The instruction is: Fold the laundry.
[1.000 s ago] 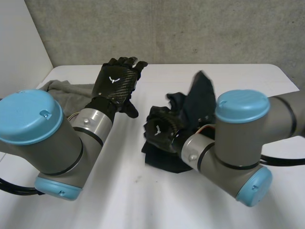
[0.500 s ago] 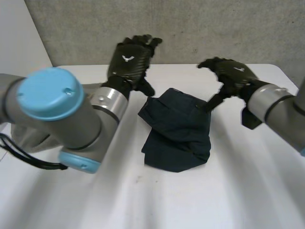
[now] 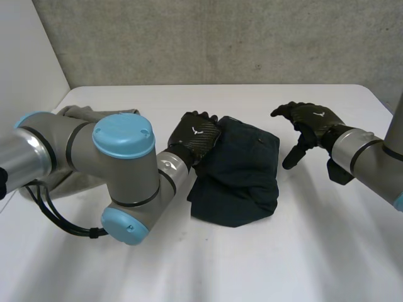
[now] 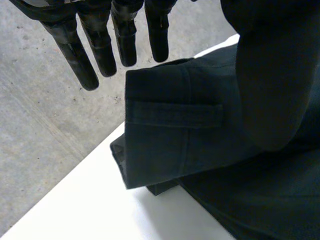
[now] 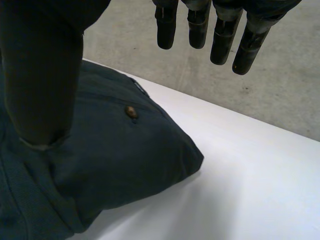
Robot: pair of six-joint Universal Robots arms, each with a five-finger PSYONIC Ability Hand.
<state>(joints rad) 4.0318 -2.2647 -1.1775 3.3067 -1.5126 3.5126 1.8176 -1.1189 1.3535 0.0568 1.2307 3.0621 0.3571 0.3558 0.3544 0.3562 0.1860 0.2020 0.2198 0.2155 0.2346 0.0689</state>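
Firstly, in the head view, the dark blue garment [image 3: 245, 173] lies roughly folded at the middle of the white table [image 3: 208, 264]. The left robot hand [image 3: 196, 134] sits at its left edge. The right robot hand [image 3: 310, 123] hovers apart to its right, fingers loosely spread. A grey cloth [image 3: 79, 115] lies behind the left arm [image 3: 119, 163]. In the left wrist view, straight fingers [image 4: 102, 45] reach out above the garment's waistband. In the right wrist view, straight fingers [image 5: 199, 25] hang wide, holding nothing, near the garment's button [image 5: 131, 111].
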